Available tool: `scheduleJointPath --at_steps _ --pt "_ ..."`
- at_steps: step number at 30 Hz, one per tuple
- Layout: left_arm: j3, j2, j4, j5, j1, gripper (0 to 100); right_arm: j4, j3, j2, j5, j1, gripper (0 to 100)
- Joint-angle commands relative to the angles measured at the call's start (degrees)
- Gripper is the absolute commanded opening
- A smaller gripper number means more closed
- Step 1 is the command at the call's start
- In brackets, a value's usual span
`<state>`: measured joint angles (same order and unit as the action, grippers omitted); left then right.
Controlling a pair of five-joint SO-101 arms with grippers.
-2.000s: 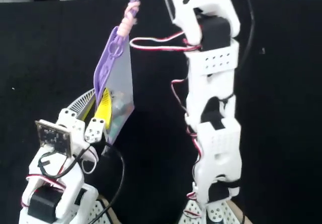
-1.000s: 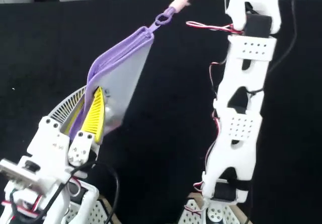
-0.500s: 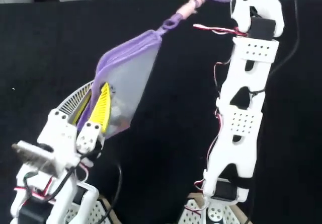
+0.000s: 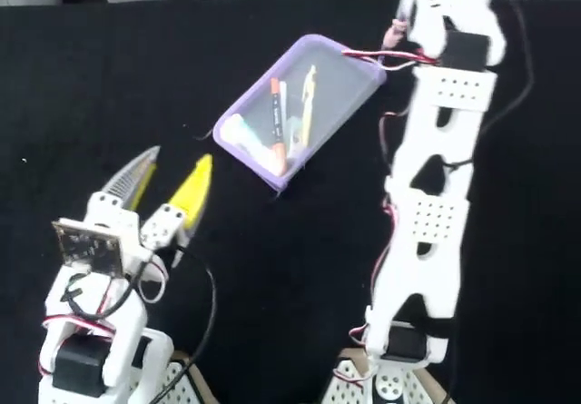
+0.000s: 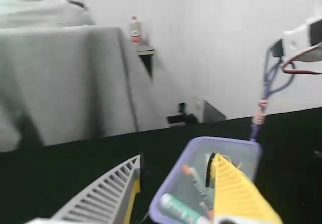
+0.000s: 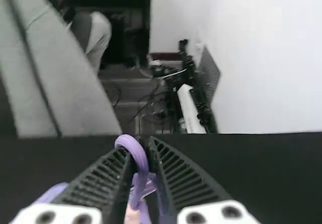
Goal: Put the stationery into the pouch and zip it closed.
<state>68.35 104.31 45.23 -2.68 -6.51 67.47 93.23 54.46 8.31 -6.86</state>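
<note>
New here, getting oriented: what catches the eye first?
A clear purple-edged zip pouch holding pens sits askew on the black table. The right arm's jaws are shut on its purple pull cord at the far side; the left arm's yellow and grey jaws stand open nearer.

A black counter (image 4: 100, 68) stretches wide. Toward its far edge lies a clear, purple-rimmed pouch (image 4: 338, 82) with pens (image 4: 277, 118) inside. The left arm's base (image 4: 95, 372) and right arm's base (image 4: 392, 381) stand at the near edge.
</note>
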Motion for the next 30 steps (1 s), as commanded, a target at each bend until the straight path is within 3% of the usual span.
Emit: scheduleJointPath --at_steps 1,6,14,19,28,30 --pt "-0.7 -0.1 -0.5 4.6 7.9 23 3.0 1.3 1.8 6.3 4.2 1.1" --pt "-1.2 -0.1 3.0 9.6 14.6 23 11.0 2.4 6.9 7.3 4.8 3.4" --pt "1.9 -0.1 4.8 10.8 15.2 23 19.3 2.5 6.3 11.0 5.5 34.1" --pt "3.9 -0.1 5.0 10.5 15.2 23 22.1 2.5 -2.2 12.2 6.1 45.9" --pt "1.7 -0.1 5.1 10.8 15.2 22 26.5 2.5 -21.4 12.6 7.2 48.1" --pt "0.4 -0.1 5.1 10.8 15.2 17 30.2 2.5 -25.1 12.6 6.2 48.1"
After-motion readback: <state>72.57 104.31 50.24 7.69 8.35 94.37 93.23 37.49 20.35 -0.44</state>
